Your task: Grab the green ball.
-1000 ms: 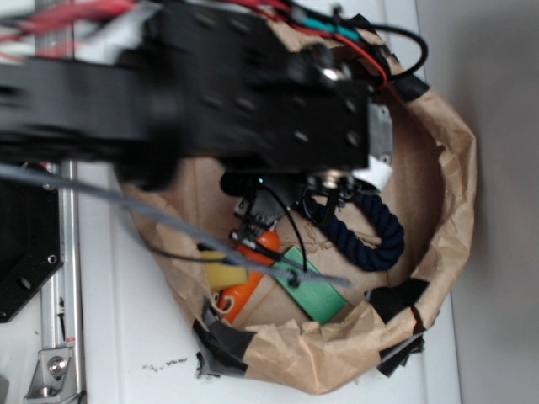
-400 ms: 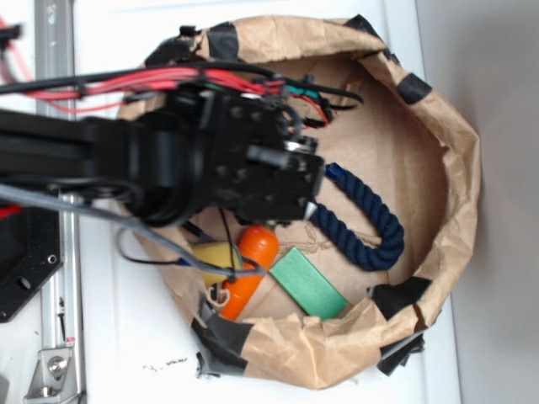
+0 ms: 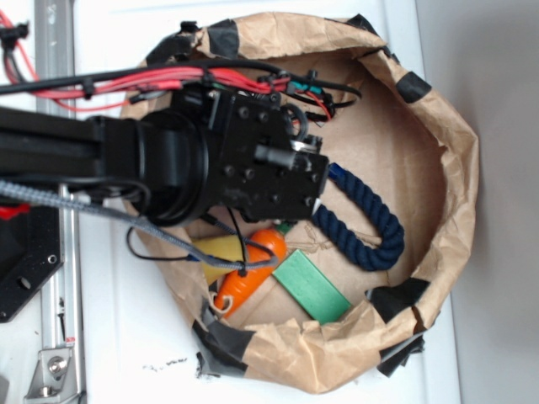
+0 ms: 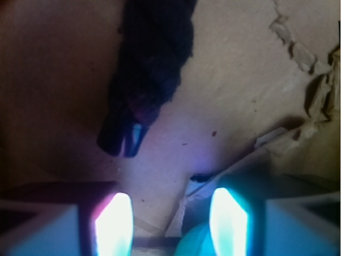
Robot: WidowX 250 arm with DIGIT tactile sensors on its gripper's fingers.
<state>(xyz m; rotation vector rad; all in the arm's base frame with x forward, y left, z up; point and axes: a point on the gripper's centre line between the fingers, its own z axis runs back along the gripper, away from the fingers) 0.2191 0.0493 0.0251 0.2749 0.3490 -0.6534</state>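
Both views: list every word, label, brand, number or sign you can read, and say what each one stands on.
There is no readable text in either view.
The black arm housing bears only screws and holes, no lettering.
The green block, the orange carrot toy, the navy rope and the paper-lined basket are unmarked.
The wrist view is dim and blurred; nothing printed shows on the paper or near the gripper.

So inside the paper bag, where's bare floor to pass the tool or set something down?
Free: the brown floor between the navy rope and the bag's right wall. Crowded: the lower left, where the carrot toy, yellow piece and green block cluster below the tool.
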